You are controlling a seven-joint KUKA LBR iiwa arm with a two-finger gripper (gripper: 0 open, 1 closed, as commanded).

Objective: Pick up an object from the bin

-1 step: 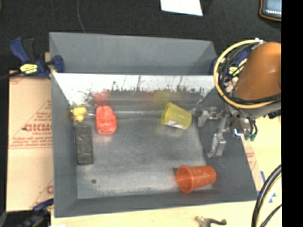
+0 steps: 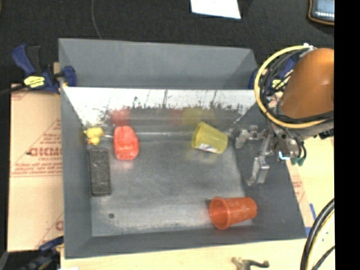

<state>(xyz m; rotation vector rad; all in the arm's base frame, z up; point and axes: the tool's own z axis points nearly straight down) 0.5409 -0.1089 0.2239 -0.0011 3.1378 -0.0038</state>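
- The hand (image 2: pixel 251 156) is spread open and empty, near the tipped orange cup (image 2: pixel 232 211), toward the bin's right wall.
- A yellow cup (image 2: pixel 209 138) lies farther beyond the orange cup.

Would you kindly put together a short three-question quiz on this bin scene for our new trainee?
1. True or false: the orange cup lies on its side near the front wall of the bin.
2. Where does the gripper hang? A) over the bin's left side; B) over the bin's right side; C) outside the bin, behind its back wall.
3. How many cups lie in the bin?

Key:
1. True.
2. B.
3. Two: the orange cup and the yellow cup, which lies tipped near the back.
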